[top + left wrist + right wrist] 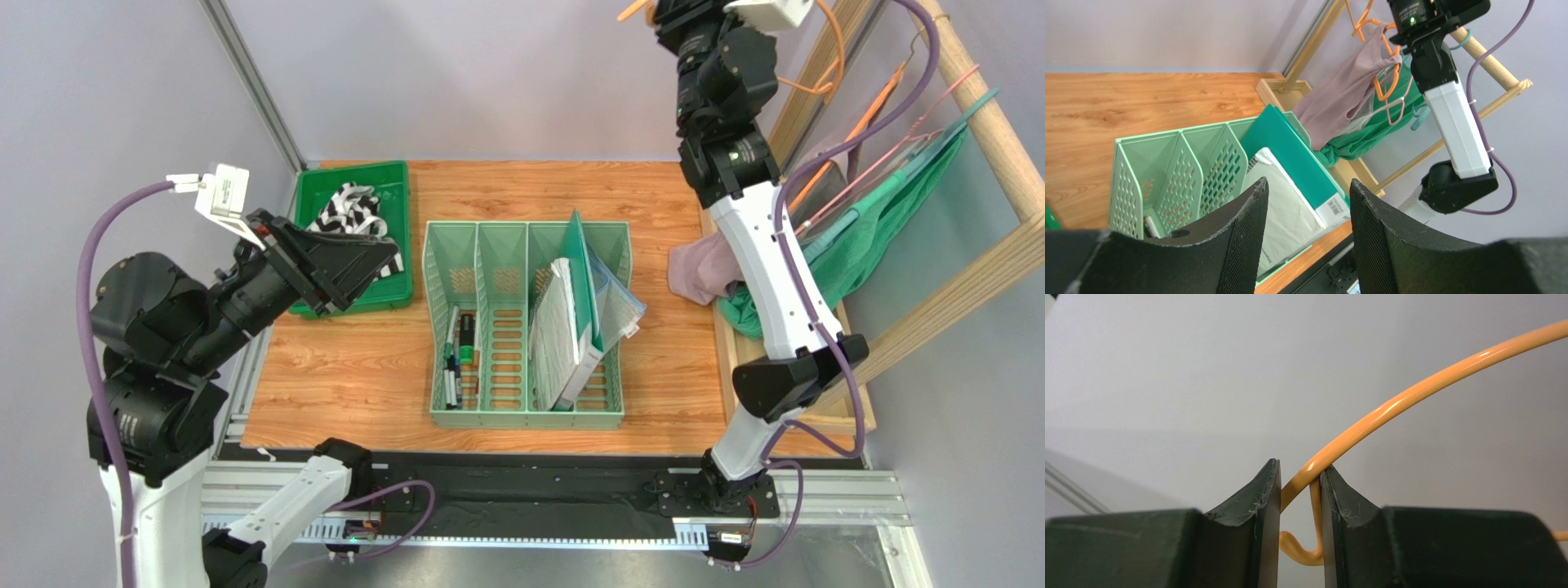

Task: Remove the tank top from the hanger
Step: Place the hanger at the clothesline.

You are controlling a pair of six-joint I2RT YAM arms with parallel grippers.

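Right gripper (1300, 496), top right of overhead view, clenched on thin orange wire hanger (1413, 392). Dusty-pink fabric tank top (1333, 104) hangs from another hanger, upper centre of left wrist view, beside wooden rack (1008, 145). Left gripper (1309, 196) at left, fingers spread, empty.

Left arm (160, 343) is raised, left gripper (1308, 202) held with jaws parted. Right arm (767, 270) is raised high, right gripper (1301, 478) clamped on hanger (1413, 392).

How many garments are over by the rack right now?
2. A mauve tank top draped from a hanger on the rack, not the orange one that the right gripper grips, and a green garment hanging lower on the rack. Others may be hidden behind the right arm.
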